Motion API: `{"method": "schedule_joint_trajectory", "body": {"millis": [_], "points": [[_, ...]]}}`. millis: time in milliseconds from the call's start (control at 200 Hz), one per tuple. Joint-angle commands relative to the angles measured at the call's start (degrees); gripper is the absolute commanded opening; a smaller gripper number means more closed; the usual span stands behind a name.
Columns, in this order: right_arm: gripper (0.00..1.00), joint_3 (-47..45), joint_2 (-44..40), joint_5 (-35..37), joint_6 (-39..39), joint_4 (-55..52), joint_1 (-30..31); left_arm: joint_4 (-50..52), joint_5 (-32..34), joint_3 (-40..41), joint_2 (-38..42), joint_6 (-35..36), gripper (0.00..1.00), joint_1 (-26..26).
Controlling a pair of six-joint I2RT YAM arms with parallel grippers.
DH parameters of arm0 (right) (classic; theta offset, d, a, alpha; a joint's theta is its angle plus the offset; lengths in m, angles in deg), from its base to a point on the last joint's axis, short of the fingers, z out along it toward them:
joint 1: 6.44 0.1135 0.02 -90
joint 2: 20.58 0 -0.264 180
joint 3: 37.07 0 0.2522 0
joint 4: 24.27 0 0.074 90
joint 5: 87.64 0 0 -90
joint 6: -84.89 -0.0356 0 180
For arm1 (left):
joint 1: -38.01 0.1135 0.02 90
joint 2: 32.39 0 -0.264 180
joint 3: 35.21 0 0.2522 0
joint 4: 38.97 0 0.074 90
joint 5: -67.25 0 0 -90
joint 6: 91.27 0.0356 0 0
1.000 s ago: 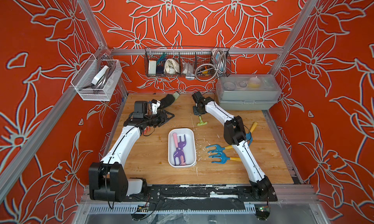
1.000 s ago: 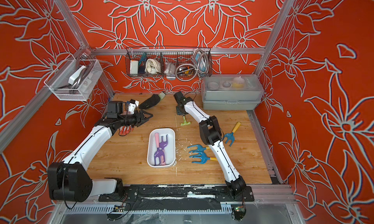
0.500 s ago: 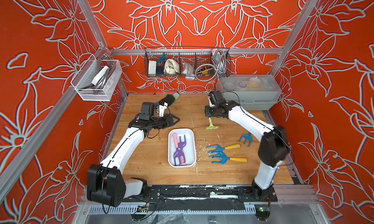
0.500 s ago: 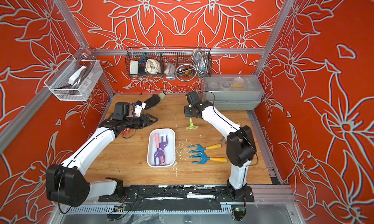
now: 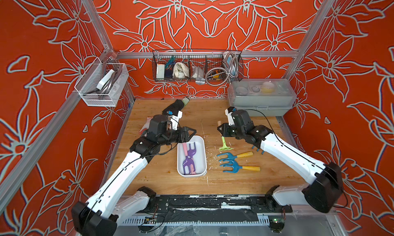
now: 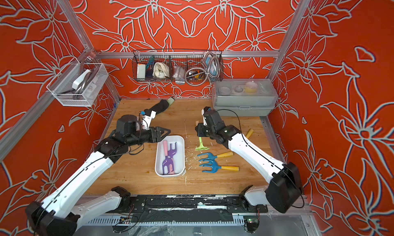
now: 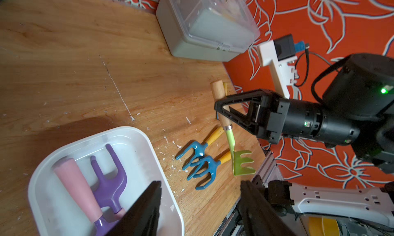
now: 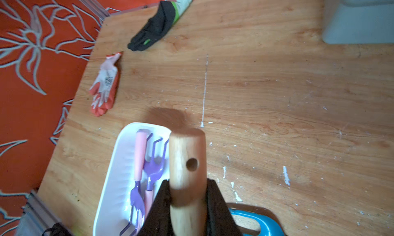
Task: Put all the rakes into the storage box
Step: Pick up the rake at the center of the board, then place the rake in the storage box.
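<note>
The right gripper (image 5: 220, 131) has carried the rake (image 5: 223, 143) nearer the storage box (image 5: 200, 158).
It pinches the wooden handle, head dangling beside the box; the left gripper (image 5: 190, 134) hangs spread above its far end. Tilt the rake lengthwise before releasing.

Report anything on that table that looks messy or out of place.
White flecks litter the wooden table between the storage box and the blue rakes. A black glove and an orange-and-white glove lie loose at the far left.
</note>
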Motion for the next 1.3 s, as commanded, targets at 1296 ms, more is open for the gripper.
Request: {"method": "schedule_joint_trajectory", "body": {"millis": [1296], "points": [[0.0, -0.1, 22.4, 1.4, -20.7, 24.1, 19.1, 10.0, 11.5, 17.3, 24.7, -8.9, 0.68, -0.5]]}}
